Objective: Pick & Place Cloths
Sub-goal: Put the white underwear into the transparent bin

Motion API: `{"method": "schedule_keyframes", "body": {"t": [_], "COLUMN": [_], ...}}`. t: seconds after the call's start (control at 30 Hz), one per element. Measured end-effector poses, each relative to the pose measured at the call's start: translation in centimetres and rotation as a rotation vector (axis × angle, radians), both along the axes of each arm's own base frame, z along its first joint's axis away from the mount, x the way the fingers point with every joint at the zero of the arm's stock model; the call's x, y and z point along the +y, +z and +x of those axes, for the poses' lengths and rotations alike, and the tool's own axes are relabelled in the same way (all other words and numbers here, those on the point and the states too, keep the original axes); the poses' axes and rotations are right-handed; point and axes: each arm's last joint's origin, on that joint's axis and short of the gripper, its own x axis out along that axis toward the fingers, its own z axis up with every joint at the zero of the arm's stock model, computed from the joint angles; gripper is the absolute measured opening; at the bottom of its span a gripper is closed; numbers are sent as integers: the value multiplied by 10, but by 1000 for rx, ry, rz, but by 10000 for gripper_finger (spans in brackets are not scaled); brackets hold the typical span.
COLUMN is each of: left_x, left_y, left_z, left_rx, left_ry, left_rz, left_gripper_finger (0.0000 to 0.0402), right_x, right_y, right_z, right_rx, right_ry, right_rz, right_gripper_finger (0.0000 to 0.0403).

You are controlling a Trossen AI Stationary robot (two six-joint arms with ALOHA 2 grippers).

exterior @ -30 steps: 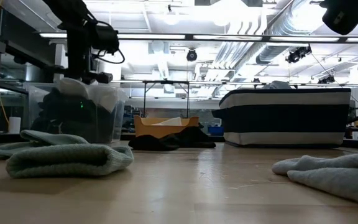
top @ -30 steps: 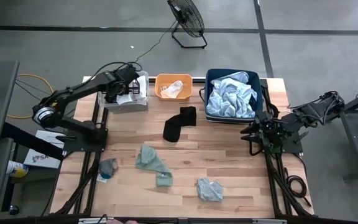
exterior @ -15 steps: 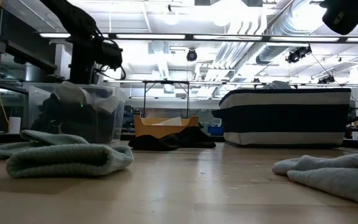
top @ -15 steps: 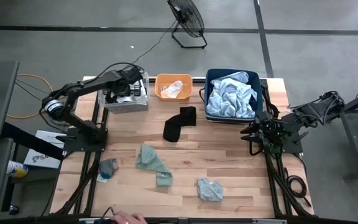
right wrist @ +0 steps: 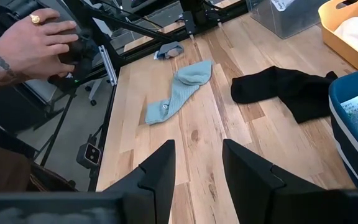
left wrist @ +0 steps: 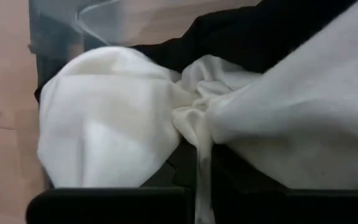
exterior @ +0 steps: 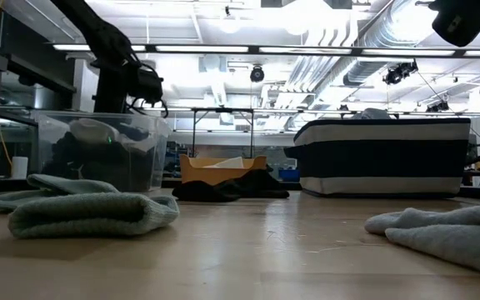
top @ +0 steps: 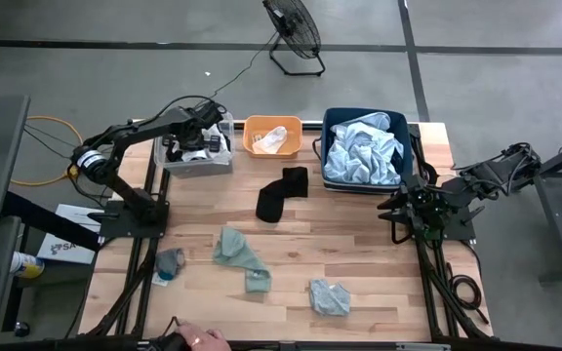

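Observation:
My left gripper (top: pixel 187 146) reaches down into the clear bin (top: pixel 199 163) at the table's far left, shut on a white cloth (left wrist: pixel 117 124). Under it in the bin lies a black cloth (left wrist: pixel 260 31). A black cloth (top: pixel 281 193) lies mid-table, and grey-green cloths (top: pixel 239 255) (top: pixel 330 297) (top: pixel 169 261) lie flat nearer the front. Pale blue cloth (top: pixel 362 151) fills the navy bin (top: pixel 410 146). My right gripper (right wrist: pixel 197 168) hangs open above the table's right edge (top: pixel 390 210), holding nothing. My left gripper pinches a gathered bunch of the white cloth (left wrist: pixel 194 118) between its two fingers, coming steeply from above. Folds fan out from the pinch. The cloth spreads over the black cloth in the bin; the fingertips themselves are hidden by the cloth.
An orange bin (top: pixel 272 136) with a white piece stands between the clear and navy bins. A person's hand (right wrist: pixel 36 43) holds a dark object at the table's near edge, left of the middle, also in the high view (top: pixel 198 339). Bare wood lies between the scattered cloths.
My left gripper has gone down into the clear bin with the white cloth, staying shut. The cloth, which stood heaped above the bin's rim, now lies below the rim inside it. A person's hand has come in at the table's near edge.

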Motion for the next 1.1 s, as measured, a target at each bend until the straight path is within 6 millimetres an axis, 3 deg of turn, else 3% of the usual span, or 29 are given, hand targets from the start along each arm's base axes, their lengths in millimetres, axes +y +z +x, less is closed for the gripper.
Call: {"method": "schedule_keyframes", "body": {"t": [0.13,0.23,0.6,0.73,1.1], "left_x": [-2,-4,-19,-26,-61], "left_y": [4,11,43,59,93], "left_z": [-1,-3,-10,-15,-11], "left_rx": [7,1,-23,-55,-139], "left_ry": [-59,-81,-182,-221,-407], "left_rz": [1,23,134,198,361], "left_gripper_finger": [19,45,222,267,289], "right_x": [0,0,0,0,0], "right_y": [0,0,0,0,0], "right_z": [0,0,0,0,0], "right_rx": [0,0,0,0,0], "right_ry": [0,0,0,0,0], "right_rz": [0,0,0,0,0], "right_gripper_finger": [124,124,124,124,124]}}
